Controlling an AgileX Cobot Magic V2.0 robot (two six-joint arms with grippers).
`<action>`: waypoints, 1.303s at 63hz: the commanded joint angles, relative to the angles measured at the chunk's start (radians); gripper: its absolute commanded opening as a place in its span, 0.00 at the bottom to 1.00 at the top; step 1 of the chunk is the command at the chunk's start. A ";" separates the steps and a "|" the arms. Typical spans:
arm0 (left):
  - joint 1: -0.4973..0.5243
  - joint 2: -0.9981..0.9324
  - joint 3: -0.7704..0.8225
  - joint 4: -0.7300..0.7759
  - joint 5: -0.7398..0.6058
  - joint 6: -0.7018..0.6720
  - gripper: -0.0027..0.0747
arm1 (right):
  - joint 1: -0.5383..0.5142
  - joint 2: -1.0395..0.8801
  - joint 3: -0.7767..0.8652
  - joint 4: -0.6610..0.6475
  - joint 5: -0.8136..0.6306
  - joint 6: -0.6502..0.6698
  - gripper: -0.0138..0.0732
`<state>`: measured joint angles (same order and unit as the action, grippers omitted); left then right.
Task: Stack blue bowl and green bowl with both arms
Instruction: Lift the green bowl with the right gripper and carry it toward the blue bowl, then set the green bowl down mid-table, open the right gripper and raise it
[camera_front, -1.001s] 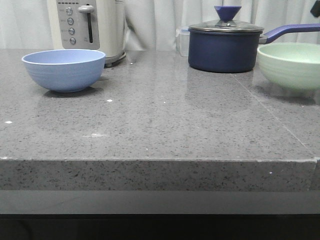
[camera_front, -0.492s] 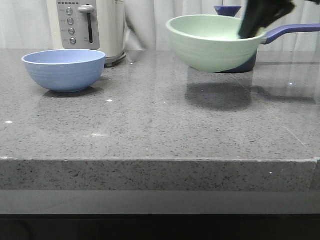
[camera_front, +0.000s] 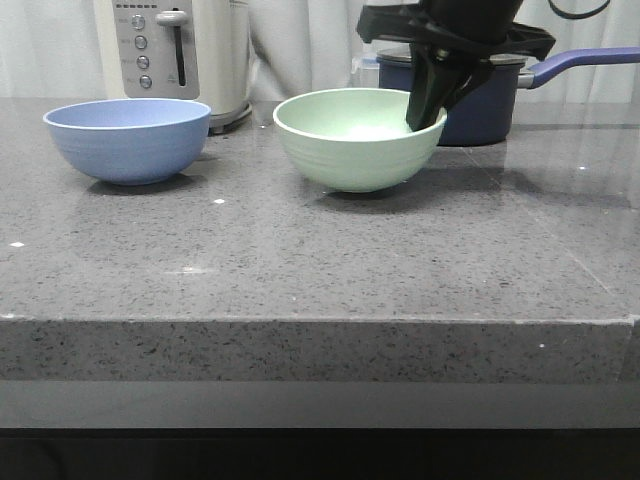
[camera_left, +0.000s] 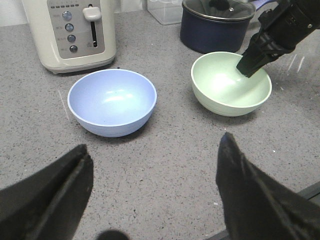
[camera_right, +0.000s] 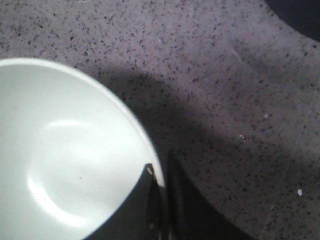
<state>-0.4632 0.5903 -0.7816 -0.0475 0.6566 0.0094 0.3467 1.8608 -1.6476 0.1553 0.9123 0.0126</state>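
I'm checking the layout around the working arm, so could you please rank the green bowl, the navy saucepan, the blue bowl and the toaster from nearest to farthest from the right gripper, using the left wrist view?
From the right gripper:
1. Green bowl, pinched at its rim.
2. Navy saucepan, just behind the bowl.
3. Blue bowl, across the counter toward the left arm.
4. Toaster, at the back beyond the blue bowl.

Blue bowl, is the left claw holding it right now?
No, the blue bowl sits free on the counter while the left claw hangs open short of it.
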 joint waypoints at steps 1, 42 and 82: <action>-0.007 0.008 -0.024 0.000 -0.079 0.003 0.70 | -0.003 -0.043 -0.035 -0.002 -0.019 0.003 0.14; -0.007 0.008 -0.024 0.000 -0.077 0.003 0.70 | -0.030 -0.186 -0.011 -0.006 -0.039 -0.020 0.58; -0.007 0.008 -0.024 0.000 -0.077 0.003 0.70 | -0.213 -0.486 0.483 0.177 -0.259 -0.253 0.30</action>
<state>-0.4632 0.5903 -0.7816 -0.0459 0.6566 0.0094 0.1361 1.4118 -1.1698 0.2216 0.7452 -0.1386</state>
